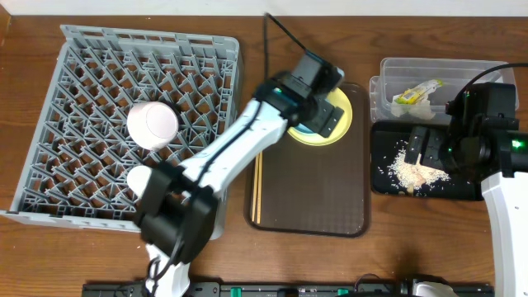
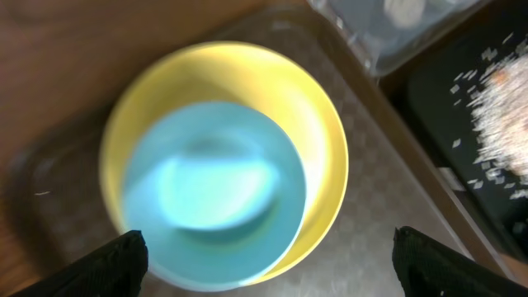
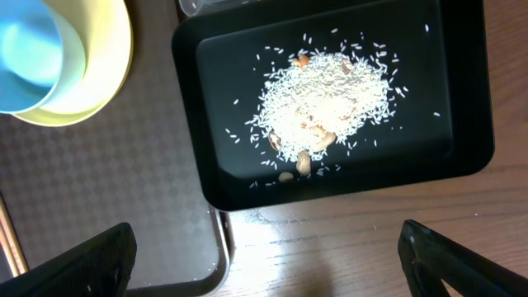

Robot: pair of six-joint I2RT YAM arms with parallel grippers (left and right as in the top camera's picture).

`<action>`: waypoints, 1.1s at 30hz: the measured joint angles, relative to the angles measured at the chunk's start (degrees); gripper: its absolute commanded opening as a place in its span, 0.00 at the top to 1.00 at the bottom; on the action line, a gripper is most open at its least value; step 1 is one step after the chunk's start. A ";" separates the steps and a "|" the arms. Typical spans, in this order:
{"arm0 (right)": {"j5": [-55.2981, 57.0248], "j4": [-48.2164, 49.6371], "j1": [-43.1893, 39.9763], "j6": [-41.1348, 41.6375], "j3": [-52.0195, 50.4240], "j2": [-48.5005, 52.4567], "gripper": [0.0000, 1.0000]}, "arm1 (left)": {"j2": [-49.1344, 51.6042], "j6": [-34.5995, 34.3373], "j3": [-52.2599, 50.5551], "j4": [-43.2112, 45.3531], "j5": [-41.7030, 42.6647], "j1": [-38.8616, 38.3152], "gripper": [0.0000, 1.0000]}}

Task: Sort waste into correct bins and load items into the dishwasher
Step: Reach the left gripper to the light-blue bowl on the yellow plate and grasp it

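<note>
The grey dish rack (image 1: 99, 124) fills the far-left of the wooden surface (image 1: 412, 239). It holds an upturned pale pink bowl (image 1: 153, 124) and, just nearer, a small white cup (image 1: 139, 177) partly under the left arm. Its right edge sits just beside the brown serving tray (image 1: 309, 190).

Thin chopsticks (image 1: 256, 194) lie along that tray's left edge. At its far end stands the yellow plate (image 2: 322, 140) with the light blue bowl (image 2: 214, 194) in it. The tray's near half shows bare patterned floor.

The black tray (image 3: 445, 107) lies against the brown tray's right edge and holds the heap of rice crumbs (image 3: 330, 99), with a few tan bits at the heap's near side. The clear tub (image 1: 388, 70) sits at the black tray's far edge and contains the green-yellow wrapper (image 1: 417, 91). Bare wood runs along the near side of both trays.

The left claw (image 2: 264, 264) hangs over the blue bowl, released, fingers spread wide. The right claw (image 3: 272, 264) hangs over the black tray's near edge, likewise released and holding nothing.
</note>
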 measured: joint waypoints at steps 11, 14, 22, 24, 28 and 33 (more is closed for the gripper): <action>0.00 -0.20 0.00 0.00 0.00 0.00 0.01 | 10.69 0.79 0.00 1.51 -0.35 -2.21 0.40; 0.02 -0.42 0.00 0.00 0.00 0.00 0.01 | 11.34 0.92 -0.02 1.51 -0.90 -2.19 0.54; 0.02 -0.81 0.00 0.00 0.00 0.00 0.01 | 11.41 0.92 0.00 2.25 -2.32 -2.19 0.94; 0.02 -0.90 0.00 0.00 0.00 0.00 0.01 | 11.41 1.20 0.00 2.34 -2.67 -2.19 0.94; 0.02 -0.94 0.00 0.00 0.00 0.00 0.01 | 11.32 1.27 0.00 2.40 -3.26 -2.19 0.94; 0.02 -0.98 0.00 0.00 0.00 0.00 0.01 | 8.33 1.22 0.00 1.42 -3.39 -2.12 0.94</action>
